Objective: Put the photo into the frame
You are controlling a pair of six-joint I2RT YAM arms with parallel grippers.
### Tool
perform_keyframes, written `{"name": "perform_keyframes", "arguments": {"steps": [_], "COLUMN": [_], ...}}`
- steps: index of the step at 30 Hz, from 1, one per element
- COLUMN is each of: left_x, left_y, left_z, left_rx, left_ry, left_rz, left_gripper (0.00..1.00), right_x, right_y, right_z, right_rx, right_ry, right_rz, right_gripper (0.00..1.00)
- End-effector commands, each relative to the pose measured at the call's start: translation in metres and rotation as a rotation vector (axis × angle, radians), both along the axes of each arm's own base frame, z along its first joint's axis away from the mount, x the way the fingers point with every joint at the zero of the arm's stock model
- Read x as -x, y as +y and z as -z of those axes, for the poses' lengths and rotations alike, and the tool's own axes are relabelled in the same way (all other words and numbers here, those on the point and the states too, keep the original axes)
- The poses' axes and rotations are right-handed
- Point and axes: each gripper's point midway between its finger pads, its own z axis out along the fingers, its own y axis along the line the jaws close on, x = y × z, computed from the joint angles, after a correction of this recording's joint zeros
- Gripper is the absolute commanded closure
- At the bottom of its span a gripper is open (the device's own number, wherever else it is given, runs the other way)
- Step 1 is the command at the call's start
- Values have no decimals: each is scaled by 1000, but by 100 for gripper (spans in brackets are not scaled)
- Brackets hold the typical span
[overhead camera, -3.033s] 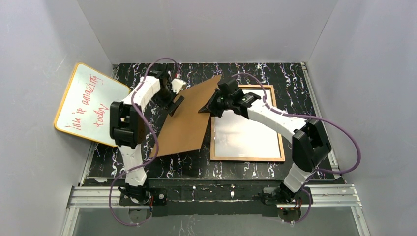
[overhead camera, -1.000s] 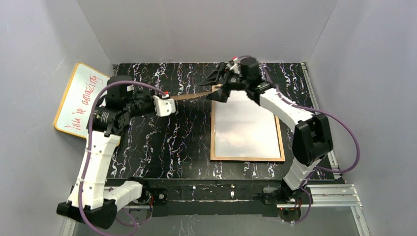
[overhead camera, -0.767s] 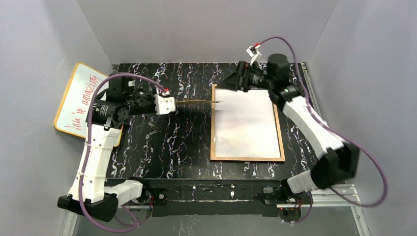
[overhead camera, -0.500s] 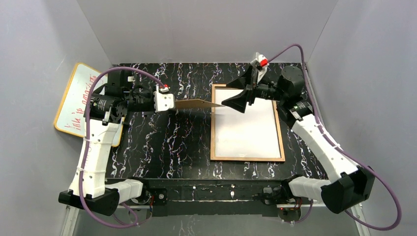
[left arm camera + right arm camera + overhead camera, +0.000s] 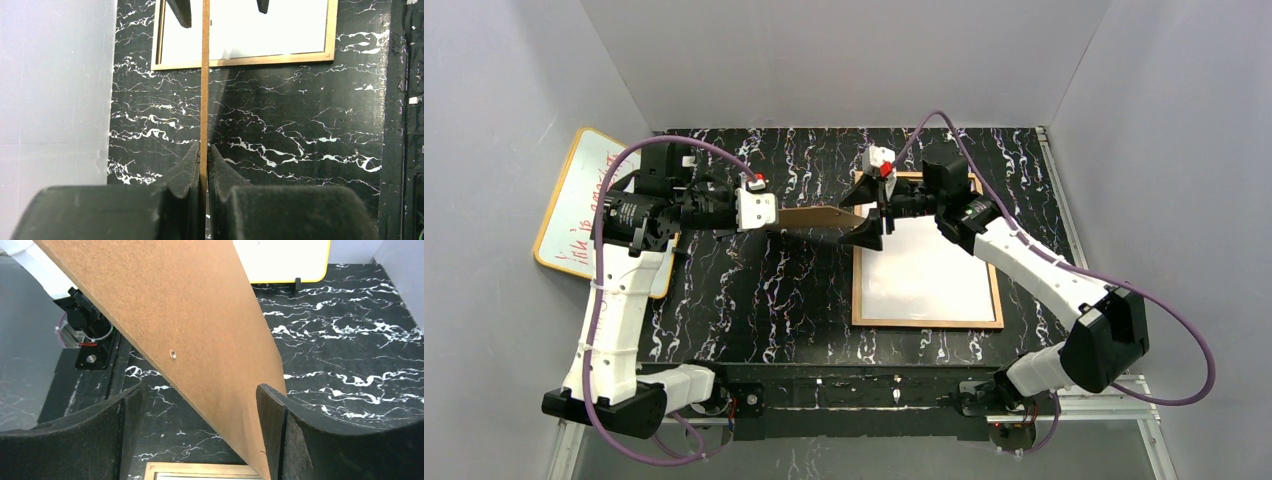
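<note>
The frame [image 5: 927,323] lies flat on the right of the table with its tan wood side up, also visible in the left wrist view [image 5: 270,59] and the right wrist view [image 5: 200,470]. A white sheet [image 5: 924,265] fills its opening; I cannot tell whether this is the photo face down. My left gripper [image 5: 776,215] [image 5: 204,147] is shut on a thin brown backing board [image 5: 809,217] [image 5: 205,75], held up edge-on above the table. My right gripper [image 5: 864,215] [image 5: 199,390] stands open, with its fingers astride the board's [image 5: 190,315] far end.
A yellow-edged whiteboard [image 5: 579,215] [image 5: 280,260] with red writing leans against the left wall behind my left arm. Grey walls enclose the black marbled table [image 5: 764,290] on three sides. My right arm's purple cable [image 5: 1164,330] loops out to the right.
My right gripper has opened and now straddles the board's end. My left gripper now holds the board, which shows far less of its face.
</note>
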Motion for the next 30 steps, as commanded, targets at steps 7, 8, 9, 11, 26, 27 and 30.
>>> {"name": "perform_keyframes", "arguments": {"steps": [7, 8, 9, 11, 26, 27, 30], "left_x": [3, 1, -3, -10, -113, -118, -137], "left_y": [-7, -8, -9, -11, 52, 57, 64], "left_z": [-17, -19, -22, -31, -176, -177, -159], "left_rx": [49, 58, 74, 118, 819, 845, 853], "left_ry": [-32, -33, -38, -57, -365, -351, -275], "left_rz": [31, 18, 3, -34, -788, -832, -937], "left_gripper": [100, 100, 100, 91, 2, 2, 2], "right_x": [-20, -21, -22, -26, -76, -80, -84], "right_y": [18, 18, 19, 20, -22, -30, -57], "right_z": [-12, -11, -11, -12, -86, -86, -91], "right_rx": [-39, -39, -38, -49, -237, -225, -216], "right_ry": [-141, -143, -148, -166, 134, 187, 298], "right_rz": [30, 29, 30, 45, 315, 340, 412], "right_gripper": [71, 92, 99, 99, 99, 99, 99]}}
